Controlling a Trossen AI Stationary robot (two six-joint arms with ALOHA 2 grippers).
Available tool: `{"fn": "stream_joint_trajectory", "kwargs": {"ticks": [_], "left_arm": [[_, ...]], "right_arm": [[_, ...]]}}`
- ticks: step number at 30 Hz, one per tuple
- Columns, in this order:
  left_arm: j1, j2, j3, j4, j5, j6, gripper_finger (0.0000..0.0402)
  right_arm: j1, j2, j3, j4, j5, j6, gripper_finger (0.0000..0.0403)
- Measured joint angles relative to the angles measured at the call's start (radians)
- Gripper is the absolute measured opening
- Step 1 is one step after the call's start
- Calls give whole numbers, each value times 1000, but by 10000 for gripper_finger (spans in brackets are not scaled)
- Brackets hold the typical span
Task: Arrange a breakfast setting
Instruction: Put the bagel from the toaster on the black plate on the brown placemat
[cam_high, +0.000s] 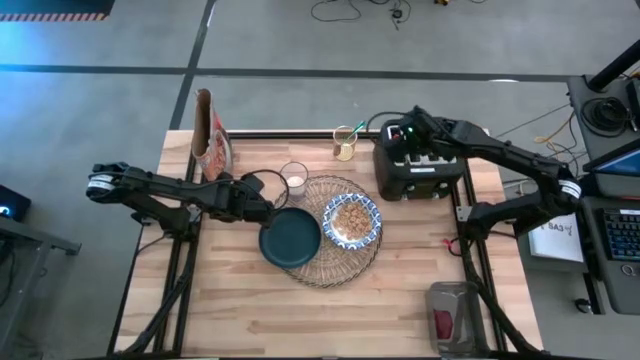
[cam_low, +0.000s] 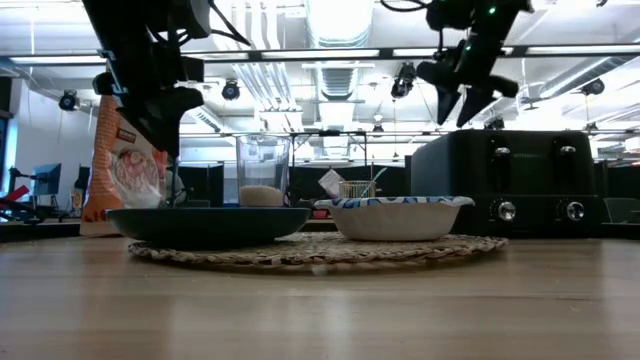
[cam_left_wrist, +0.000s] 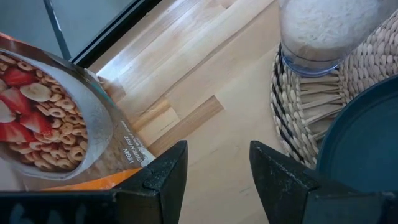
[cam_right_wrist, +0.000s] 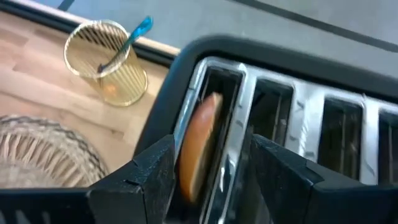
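The round woven placemat (cam_high: 335, 262) lies mid-table. On it rest the dark teal plate (cam_high: 290, 238), whose left part overhangs the mat, and the blue-and-white bowl (cam_high: 352, 221) filled with cereal. The small glass (cam_left_wrist: 323, 31), with white contents, stands on the mat's far-left edge. My left gripper (cam_left_wrist: 217, 162) hovers open above the bare wood between the cereal bag (cam_left_wrist: 50, 118) and the plate's rim. My right gripper (cam_right_wrist: 211, 149) is open above the black toaster (cam_high: 418, 168). Its fingers stand on either side of a bread slice (cam_right_wrist: 198, 140) that sticks up out of a slot.
A gold wire cup (cam_right_wrist: 109, 62) holding a blue-handled utensil stands at the far edge, left of the toaster. The cereal bag (cam_high: 213, 148) stands upright at the far left. A grey and red object (cam_high: 452, 318) lies at the near right corner. The near half of the table is bare wood.
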Motion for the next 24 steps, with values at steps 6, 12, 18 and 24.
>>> {"fn": "stream_joint_trajectory", "kwargs": {"ticks": [6,12,18,24], "left_arm": [[0,0,0,-4,0,0,157],[0,0,0,-8,0,0,157],[0,0,-3,-17,-1,0,157],[0,0,-12,-18,-1,0,157]], "right_arm": [[-15,80,-1,86,1,-29,190],[-32,162,0,111,5,-75,187],[-48,187,2,125,12,-76,184],[-53,139,-1,123,7,-88,169]]}}
